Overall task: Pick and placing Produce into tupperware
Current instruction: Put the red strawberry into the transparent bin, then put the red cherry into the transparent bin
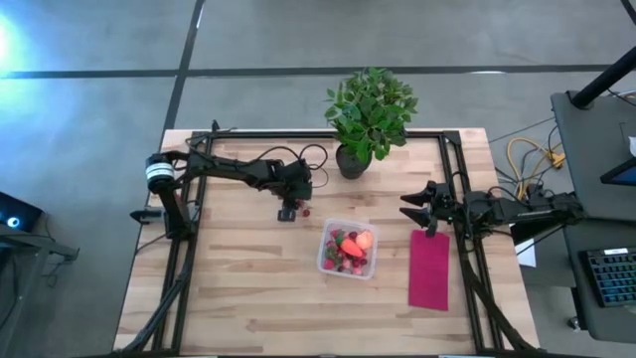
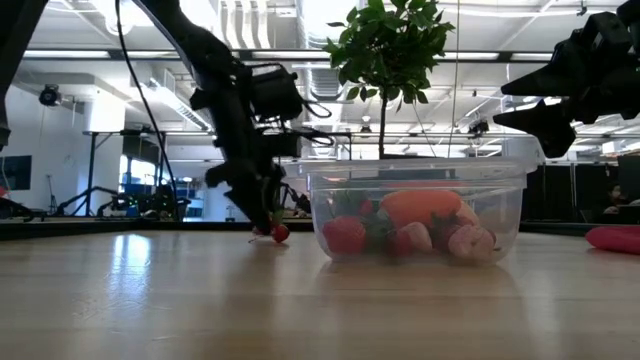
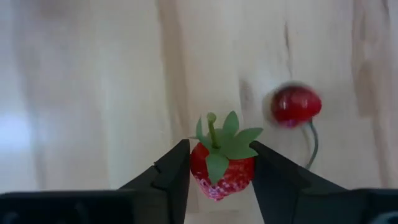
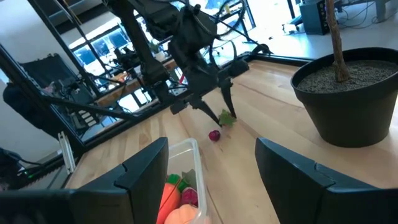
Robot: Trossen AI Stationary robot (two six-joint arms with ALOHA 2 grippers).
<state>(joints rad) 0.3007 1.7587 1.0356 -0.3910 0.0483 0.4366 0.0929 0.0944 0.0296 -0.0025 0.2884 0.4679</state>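
The clear tupperware stands on the table's middle and holds several red strawberries, an orange-pink fruit and an orange piece. My left gripper is low over the table to the container's left-far side, shut on a strawberry. A small round red piece with a stem lies on the wood just beside it. My right gripper hovers open to the container's right. My left gripper pinches the strawberry's red body between its two fingers, one on each flank. The fingers come from above, pointing down at the table. The green leafy cap and stalk stick out past the fingers. Whether the berry rests on the wood I cannot tell.
A potted leafy plant stands at the far edge, its dark pot close behind the left gripper. A flat magenta cloth lies right of the container. Bare wood stretches along the near side.
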